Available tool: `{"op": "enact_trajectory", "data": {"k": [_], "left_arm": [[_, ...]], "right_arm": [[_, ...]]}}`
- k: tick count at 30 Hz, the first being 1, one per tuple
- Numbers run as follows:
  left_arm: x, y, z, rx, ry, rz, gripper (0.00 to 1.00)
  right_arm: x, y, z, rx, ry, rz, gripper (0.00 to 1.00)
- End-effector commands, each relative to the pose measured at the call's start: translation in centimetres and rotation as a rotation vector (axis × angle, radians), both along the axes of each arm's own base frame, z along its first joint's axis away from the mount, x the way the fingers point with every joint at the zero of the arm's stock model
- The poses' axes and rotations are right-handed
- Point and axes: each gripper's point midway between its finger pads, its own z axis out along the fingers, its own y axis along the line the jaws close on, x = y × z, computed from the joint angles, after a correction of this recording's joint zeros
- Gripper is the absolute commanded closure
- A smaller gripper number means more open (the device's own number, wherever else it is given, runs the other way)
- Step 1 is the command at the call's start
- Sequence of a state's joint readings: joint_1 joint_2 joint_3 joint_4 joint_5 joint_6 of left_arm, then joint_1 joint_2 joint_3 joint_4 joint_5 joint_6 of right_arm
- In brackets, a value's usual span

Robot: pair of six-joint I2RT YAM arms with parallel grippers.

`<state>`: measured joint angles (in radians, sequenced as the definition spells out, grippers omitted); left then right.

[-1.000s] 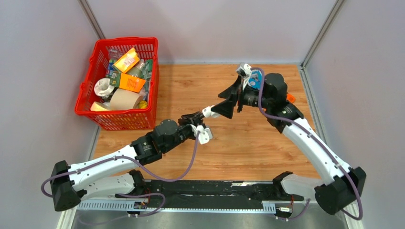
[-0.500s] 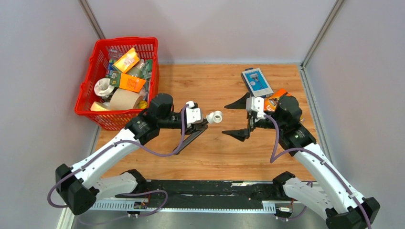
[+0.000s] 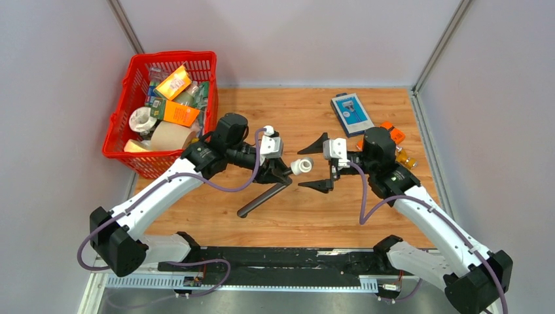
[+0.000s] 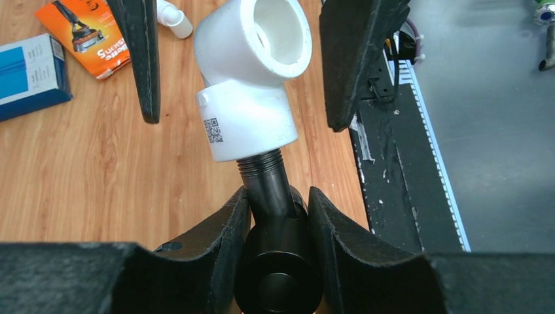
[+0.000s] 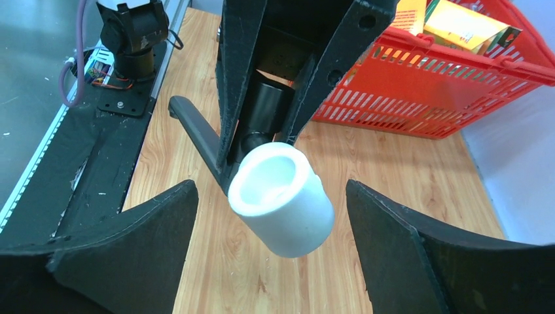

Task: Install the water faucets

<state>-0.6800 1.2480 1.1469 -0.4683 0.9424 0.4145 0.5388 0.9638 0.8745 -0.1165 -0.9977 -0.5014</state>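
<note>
My left gripper (image 3: 278,171) is shut on the thick body of the dark faucet (image 4: 278,261), held above the table. The faucet's long rod (image 3: 262,198) slants down toward the near left. A white elbow fitting (image 3: 300,167) sits on the faucet's threaded end (image 4: 262,167); its open mouth faces my right gripper. My right gripper (image 3: 315,165) is open, with one finger on each side of the elbow (image 5: 281,196) and not touching it. The right fingers (image 4: 141,59) flank the elbow (image 4: 252,78) in the left wrist view too.
A red basket (image 3: 163,111) full of items stands at the back left. A blue box (image 3: 351,112) and an orange razor box (image 3: 391,131) lie at the back right. A black rail (image 3: 294,261) runs along the near edge.
My left gripper has swung right and turned, so the faucet rod now points down-left. My right gripper has moved down and toward the near side, and its open fingers now straddle the white elbow.
</note>
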Motion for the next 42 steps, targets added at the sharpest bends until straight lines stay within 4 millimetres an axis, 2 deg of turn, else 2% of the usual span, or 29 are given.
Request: {"op": "enact_trajectory", "data": {"k": [1,5,8,10,12,13,14,15,16,17,18,19,20,21,22,23,24,25,26,27,30,31,32,36,39,40,42], "left_arm": [[-0.8,-0.5,4.1,-0.103,-0.068,-0.075,1.0],[-0.4,-0.3,3.9,-0.086,-0.078,-0.051,1.0],[0.0,-0.2,3.8,-0.07,-0.104,-0.02,1.0],[0.5,-0.2,3.8,-0.046,-0.157,0.032,1.0],[2.6,0.2,3.5,0.011,-0.269,0.168,1.0],[2.3,-0.2,3.0,0.023,-0.301,0.171,1.0],[3.3,0.2,3.9,0.02,-0.368,0.241,1.0],[3.2,0.1,3.3,0.031,-0.395,0.26,1.0],[4.0,0.4,4.9,-0.006,-0.47,0.321,1.0],[3.8,0.2,4.0,0.0,-0.495,0.333,1.0],[5.0,0.8,6.0,-0.035,-0.59,0.428,1.0],[4.2,0.6,5.4,-0.038,-0.626,0.422,1.0],[5.4,1.2,6.3,-0.038,-0.725,0.503,1.0],[4.1,0.4,5.6,-0.045,-0.758,0.472,1.0],[4.6,0.6,7.1,-0.066,-0.861,0.558,1.0],[4.5,0.5,7.0,-0.086,-0.908,0.58,1.0],[4.3,0.7,6.3,-0.044,-0.994,0.6,1.0],[4.3,0.6,7.3,-0.085,-1.045,0.646,1.0],[4.0,0.6,6.2,-0.032,-1.127,0.643,1.0],[4.3,0.9,7.2,-0.058,-1.162,0.719,1.0],[3.3,0.3,6.2,-0.009,-1.347,0.718,1.0],[3.3,0.2,6.5,-0.028,-1.366,0.751,1.0],[2.9,-0.2,5.9,-0.006,-1.408,0.722,1.0],[2.5,-0.9,5.1,-0.021,-1.388,0.696,1.0],[2.5,-0.5,4.8,-0.02,-1.327,0.706,1.0],[2.4,-0.4,4.5,-0.02,-1.3,0.692,1.0],[2.3,-0.3,3.7,-0.025,-1.214,0.66,1.0]], "right_arm": [[-0.6,0.7,2.0,0.02,-0.059,0.069,0.15],[-0.7,1.3,2.0,0.007,-0.023,0.096,0.26],[-0.7,1.7,1.9,0.0,0.011,0.116,0.38],[-0.7,2.0,2.0,-0.002,0.047,0.127,0.53],[-0.5,2.2,1.9,-0.007,0.093,0.12,0.71],[-0.2,2.4,1.9,-0.011,0.124,0.111,0.79],[0.2,2.5,1.6,-0.017,0.167,0.092,0.84],[0.7,2.7,1.6,-0.022,0.236,0.064,0.88],[1.3,3.0,1.4,-0.028,0.304,0.027,0.91],[2.2,3.2,1.3,-0.03,0.367,-0.022,0.98],[3.1,3.4,1.1,-0.031,0.444,-0.078,1.0],[4.2,3.7,1.0,-0.029,0.501,-0.13,1.0],[4.9,3.9,0.9,-0.023,0.577,-0.176,1.0],[5.9,4.1,0.5,-0.017,0.659,-0.235,1.0],[7.0,4.4,0.5,-0.003,0.728,-0.295,1.0],[8.1,4.6,0.0,0.006,0.815,-0.349,1.0],[8.6,4.9,-0.5,0.008,0.893,-0.38,1.0],[9.2,5.2,-1.0,0.013,0.977,-0.414,1.0],[9.8,5.4,-1.4,0.02,1.048,-0.45,1.0],[10.1,5.6,-2.2,0.014,1.104,-0.478,1.0],[11.3,5.7,-3.5,0.017,1.181,-0.553,1.0],[11.5,5.8,-3.9,0.013,1.19,-0.562,1.0],[11.6,5.8,-3.8,0.014,1.185,-0.558,0.98],[12.0,5.6,-2.4,0.023,1.112,-0.523,0.84],[11.8,5.0,0.1,0.041,0.944,-0.484,0.66],[11.6,4.7,1.0,0.051,0.884,-0.468,0.56],[11.0,4.1,2.8,0.07,0.745,-0.438,0.45]]}}
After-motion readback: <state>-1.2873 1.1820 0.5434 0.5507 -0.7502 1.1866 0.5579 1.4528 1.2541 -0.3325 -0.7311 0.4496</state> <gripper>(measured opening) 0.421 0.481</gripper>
